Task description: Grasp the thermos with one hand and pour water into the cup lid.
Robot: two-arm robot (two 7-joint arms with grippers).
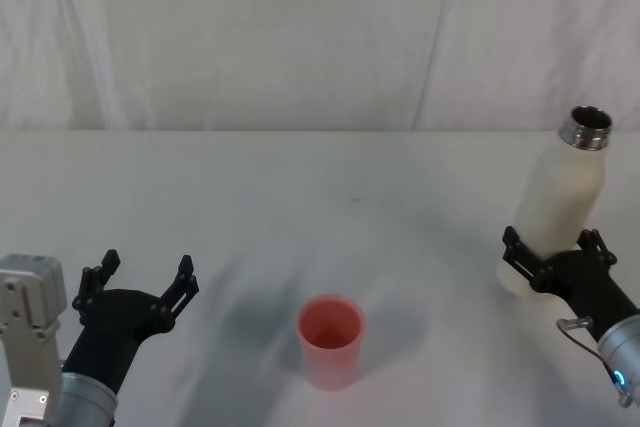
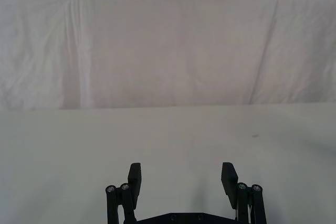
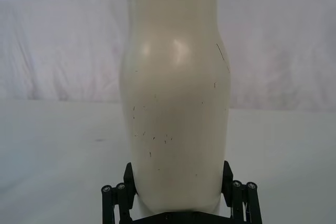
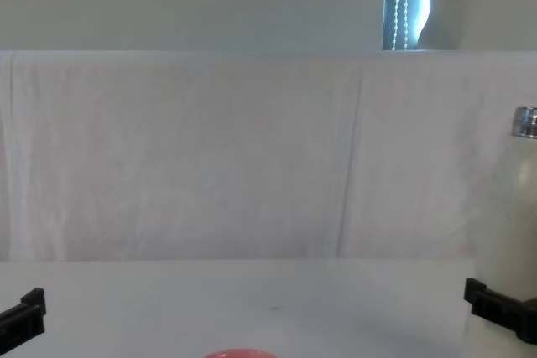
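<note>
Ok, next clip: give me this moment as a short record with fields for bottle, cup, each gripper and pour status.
bottle: cream thermos, lid off, steel neck open, upright at the table's right side
cup: pink cup lid, upright near the front centre of the white table, apart from the thermos
right gripper: fingers either side of the thermos's lower body
left gripper: open, idle at front left
pour status: not yet begun

Cream speckled thermos (image 1: 560,197), pink cup lid (image 1: 330,339), blk grippers.
</note>
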